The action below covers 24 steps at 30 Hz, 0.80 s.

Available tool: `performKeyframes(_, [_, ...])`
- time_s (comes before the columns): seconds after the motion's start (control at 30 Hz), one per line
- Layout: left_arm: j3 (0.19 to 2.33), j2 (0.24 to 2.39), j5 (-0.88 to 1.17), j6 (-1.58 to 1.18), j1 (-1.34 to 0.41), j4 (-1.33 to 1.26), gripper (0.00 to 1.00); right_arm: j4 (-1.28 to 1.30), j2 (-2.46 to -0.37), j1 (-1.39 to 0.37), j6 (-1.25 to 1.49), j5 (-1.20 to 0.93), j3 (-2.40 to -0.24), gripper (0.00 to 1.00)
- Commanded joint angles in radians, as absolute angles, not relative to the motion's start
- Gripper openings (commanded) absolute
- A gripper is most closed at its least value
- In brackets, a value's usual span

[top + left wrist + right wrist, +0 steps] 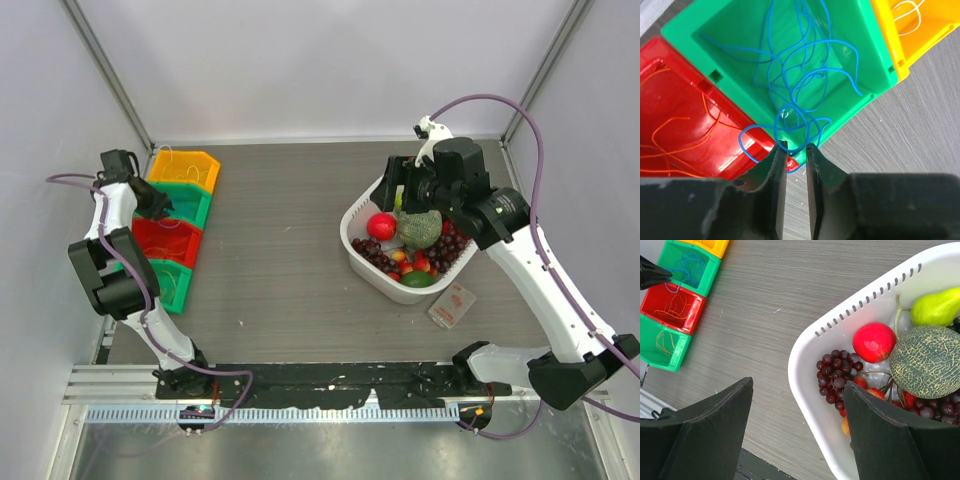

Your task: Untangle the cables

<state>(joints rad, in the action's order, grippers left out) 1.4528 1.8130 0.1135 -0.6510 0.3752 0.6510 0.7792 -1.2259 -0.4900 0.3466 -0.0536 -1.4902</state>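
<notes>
- Cables [671, 307] lay sorted, each colour in its own bin, so the untangling looked close to finished.
- Ahead of the left gripper [796, 147], the blue cable [807, 75] was loosely heaped in a green bin [730, 20].
- The orange cable [675, 125] lay in a red bin [680, 90] to the gripper's left. The white cable [910, 7] was in a yellow bin [920, 45], farther ahead on its right.
- The left gripper pointed at the green bin's near corner. Its jaws stood a narrow slit apart, wider than the cable, so it appeared to clamp nothing.
- One blue loop spilled over that corner and crossed right at the fingertips, partly hidden behind them. The gripper was probably there to drop or tuck in that stray loop.
- The right gripper [797, 390] hung with its jaws spread wide and held nothing. It sat over the rim of a white basket [805, 355] of fruit, well apart from the bins. It was likely parked clear of the left arm's work.
</notes>
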Motion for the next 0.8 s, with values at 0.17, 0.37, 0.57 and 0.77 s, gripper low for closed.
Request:
performKeyframes(0.17, [1.600, 1.905, 0.106, -0.650, 0.377, 0.589, 0.00, 0.776, -1.278, -0.494, 0.328, -0.023, -1.571, 0.78])
performKeyframes(0.37, [1.672, 2.015, 0.123, -0.649, 0.376, 0.551, 0.00, 0.792, -1.311, -0.492, 0.328, -0.017, -1.592, 0.78])
performKeyframes(0.57, [1.792, 2.056, 0.098, -0.612, 0.370, 0.637, 0.12, 0.790, -1.335, -0.494, 0.337, -0.032, -1.603, 0.78])
performKeyframes(0.77, [1.737, 1.887, 0.081, -0.572, 0.353, 0.707, 0.52, 0.761, -1.325, -0.492, 0.356, -0.057, -1.580, 0.77])
